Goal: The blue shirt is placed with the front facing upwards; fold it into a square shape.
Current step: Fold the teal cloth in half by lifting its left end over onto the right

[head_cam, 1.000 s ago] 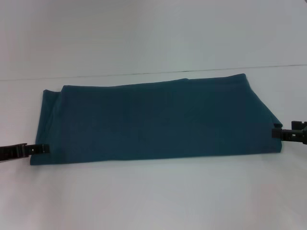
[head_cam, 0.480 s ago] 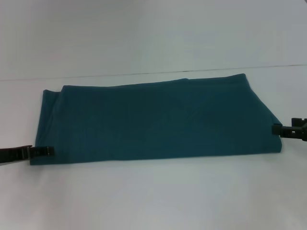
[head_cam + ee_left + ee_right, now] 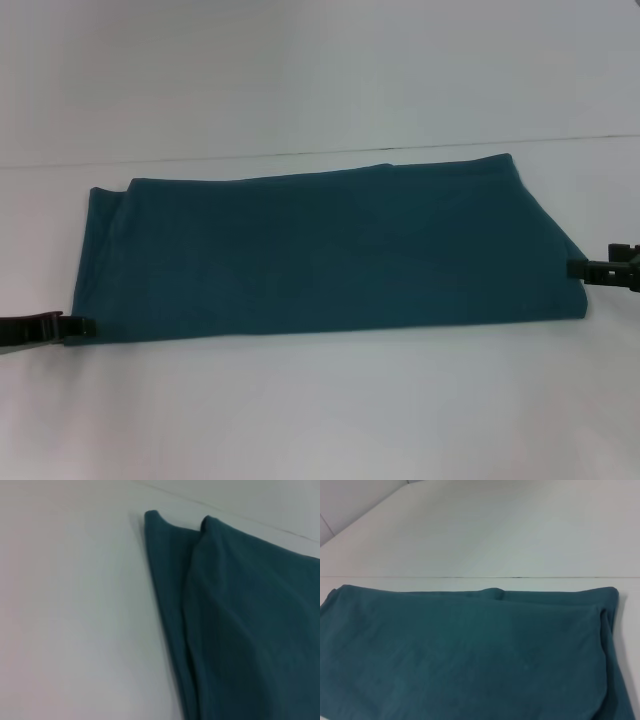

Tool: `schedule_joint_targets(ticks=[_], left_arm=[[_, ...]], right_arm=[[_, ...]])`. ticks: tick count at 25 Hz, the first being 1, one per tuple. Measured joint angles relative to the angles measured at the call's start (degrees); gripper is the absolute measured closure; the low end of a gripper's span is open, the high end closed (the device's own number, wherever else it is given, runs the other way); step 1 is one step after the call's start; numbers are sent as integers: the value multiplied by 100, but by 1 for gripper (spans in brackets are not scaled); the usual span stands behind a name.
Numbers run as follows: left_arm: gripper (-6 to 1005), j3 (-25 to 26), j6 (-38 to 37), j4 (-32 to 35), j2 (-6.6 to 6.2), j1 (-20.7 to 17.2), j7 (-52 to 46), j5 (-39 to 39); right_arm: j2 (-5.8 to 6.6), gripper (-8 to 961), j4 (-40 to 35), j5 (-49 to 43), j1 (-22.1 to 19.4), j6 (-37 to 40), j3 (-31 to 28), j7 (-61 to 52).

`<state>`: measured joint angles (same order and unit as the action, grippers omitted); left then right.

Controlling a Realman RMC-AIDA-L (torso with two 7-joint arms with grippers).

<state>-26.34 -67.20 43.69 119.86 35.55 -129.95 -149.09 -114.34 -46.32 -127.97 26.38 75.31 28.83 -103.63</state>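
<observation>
Blue shirt [image 3: 330, 250] lies as long folded band on table [image 3: 320, 410]. Soft, limp, layered (will sag); best taken at end corners. My left gripper [image 3: 78, 326] and right gripper [image 3: 578, 268] at the ends; grip state unclear.

— How many garments are out there?
— One: a single blue shirt [image 3: 330, 250], folded into a long band on one white table [image 3: 320, 410].
— And grippers?
— Two. One left gripper [image 3: 80, 327] at about eight o'clock of the shirt, one right gripper [image 3: 577, 268] at three o'clock.
— Anything else to count?
— Nothing more.
</observation>
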Motion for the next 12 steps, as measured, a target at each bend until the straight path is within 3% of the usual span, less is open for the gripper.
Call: schedule_joint_targets(ticks=[3, 6, 12], left_arm=[[513, 10, 18, -29, -6, 17, -22, -28], [733, -1, 24, -31, -7, 24, -23, -30], [855, -12, 34, -69, -7, 44, 6, -17]], right_arm=[[0, 29, 0, 0, 3, 0, 0, 0], [0, 30, -3, 0, 3, 0, 0, 0], [3, 33, -25, -15, 0, 2, 0, -76]])
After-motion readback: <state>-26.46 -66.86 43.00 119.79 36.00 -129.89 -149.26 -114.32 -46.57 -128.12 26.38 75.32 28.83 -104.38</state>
